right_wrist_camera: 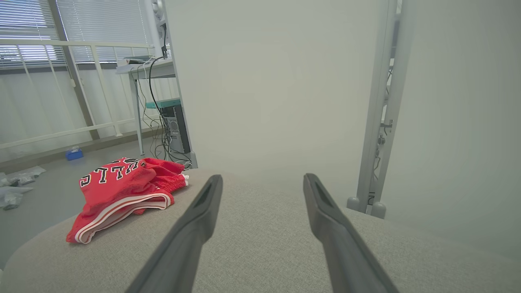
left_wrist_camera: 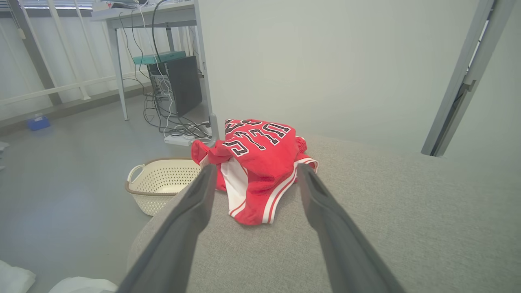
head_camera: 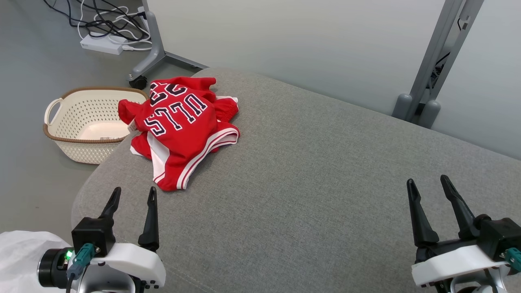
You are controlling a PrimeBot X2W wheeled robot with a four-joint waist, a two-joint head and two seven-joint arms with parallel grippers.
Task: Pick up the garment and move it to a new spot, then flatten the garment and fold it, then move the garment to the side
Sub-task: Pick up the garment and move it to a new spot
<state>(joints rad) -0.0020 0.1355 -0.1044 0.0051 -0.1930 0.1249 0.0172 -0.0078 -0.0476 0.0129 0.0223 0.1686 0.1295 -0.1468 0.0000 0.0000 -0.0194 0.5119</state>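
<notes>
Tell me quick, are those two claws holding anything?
Left gripper: open, holding nothing.
Right gripper: open, holding nothing.

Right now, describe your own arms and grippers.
Left gripper and right gripper each have two long, tapering black fingers on a black block set in a white housing. A teal connector plugs in at each wrist; a green light glows on the left.

Red garment (head_camera: 183,130), crumpled, on grey cushion (head_camera: 325,183)

red garment (head_camera: 183,130) with white stripes and dark lettering, grey cushion (head_camera: 317,175), cream basket (head_camera: 87,122).
</notes>
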